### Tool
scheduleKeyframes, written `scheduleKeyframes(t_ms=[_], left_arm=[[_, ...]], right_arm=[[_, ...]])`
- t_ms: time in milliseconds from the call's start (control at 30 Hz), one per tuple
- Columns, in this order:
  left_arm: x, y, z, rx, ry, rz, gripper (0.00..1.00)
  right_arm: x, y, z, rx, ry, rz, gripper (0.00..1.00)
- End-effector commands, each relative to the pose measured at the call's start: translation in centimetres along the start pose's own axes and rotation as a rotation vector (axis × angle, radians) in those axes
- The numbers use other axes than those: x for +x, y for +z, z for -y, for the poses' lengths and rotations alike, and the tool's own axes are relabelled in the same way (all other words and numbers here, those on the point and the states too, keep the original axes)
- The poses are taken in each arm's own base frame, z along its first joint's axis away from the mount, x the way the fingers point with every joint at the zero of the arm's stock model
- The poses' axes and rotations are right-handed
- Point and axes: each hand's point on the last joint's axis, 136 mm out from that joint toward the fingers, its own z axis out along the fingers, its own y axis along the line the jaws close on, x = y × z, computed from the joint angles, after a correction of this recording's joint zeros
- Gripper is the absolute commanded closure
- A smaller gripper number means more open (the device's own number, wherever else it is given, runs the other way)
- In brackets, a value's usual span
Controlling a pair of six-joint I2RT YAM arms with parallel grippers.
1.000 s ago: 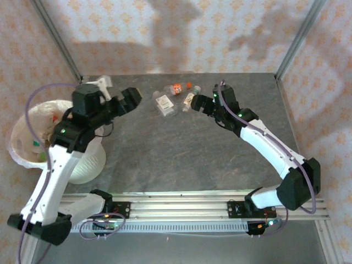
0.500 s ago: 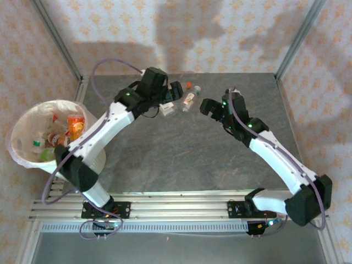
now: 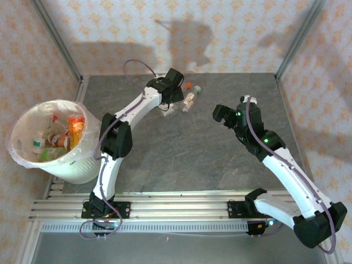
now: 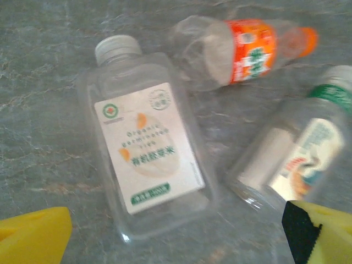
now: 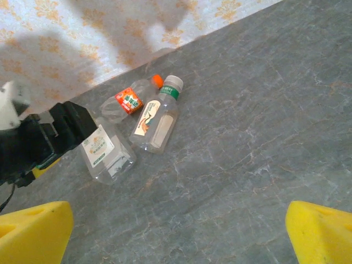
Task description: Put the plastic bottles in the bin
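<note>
- Your left hand [image 4: 176, 242] hangs wide open and empty right above the flat clear plastic bottle with a white label [image 4: 146, 146]. I think you are on the grab step.
- Next, go down and close on that bottle's two long sides. Then lift it and carry it left to the round pale bin with a white bag [image 3: 82, 168].
- Your right hand [image 5: 176, 236] is wide open and empty too, well apart from the bottles.
- Three bottles lie on the grey worktop [image 3: 181, 148]: the flat one, the clear bottle with an orange label and orange cap [image 4: 242, 52], and the clear bottle with a green band and white cap [image 4: 297, 159].
- There is one bin, at the left edge. It holds several bottles, too jumbled to count.
</note>
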Motion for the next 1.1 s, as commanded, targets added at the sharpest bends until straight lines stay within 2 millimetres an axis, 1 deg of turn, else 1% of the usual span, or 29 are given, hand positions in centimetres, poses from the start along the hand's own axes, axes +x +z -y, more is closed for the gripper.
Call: scheduleKeyframes(t_ms=[0,200,300,400,467,600,667,733,833,967,1067], left_arm=[[-0.5,-0.2,-1.9,-0.109,0.003,0.002,0.0],[0.9,3.0,-2.8,-0.193,0.001,-0.038,0.0],[1.5,5.0,-2.0,-0.146,-0.026,-0.071,0.0],[1.5,6.4,-1.1,-0.099,-0.048,-0.09,0.0],[1.5,7.1,-0.9,-0.097,-0.047,-0.09,0.0],[2.3,8.9,-1.0,-0.086,-0.053,-0.127,0.0],[2.6,9.5,-0.9,-0.063,-0.054,-0.154,0.03],[2.4,9.4,-1.1,-0.063,-0.041,-0.148,0.08],[1.8,8.3,-1.4,-0.064,-0.022,-0.118,0.14],[1.0,6.1,-2.2,-0.045,-0.005,-0.066,0.21],[1.0,4.4,-3.5,-0.06,0.002,-0.042,0.21]], right_arm=[[-0.1,-0.9,1.5,0.051,-0.026,0.022,0.01],[-0.3,-1.4,2.1,0.076,-0.049,0.032,0.01],[-0.5,-1.5,2.1,0.078,-0.053,0.037,0.01],[-0.5,-1.5,2.1,0.077,-0.061,0.037,0.01],[-0.5,-1.5,2.2,0.084,-0.063,0.037,0.01],[-0.1,-1.5,2.6,0.096,-0.063,0.028,0.01],[0.0,-1.4,2.7,0.098,-0.061,0.025,0.01],[0.1,-1.3,2.7,0.095,-0.057,0.024,0.01],[0.2,-1.0,2.6,0.091,-0.051,0.026,0.01],[0.5,-0.4,2.5,0.091,-0.053,0.015,0.01],[0.6,-0.1,2.4,0.09,-0.055,0.004,0.01]])
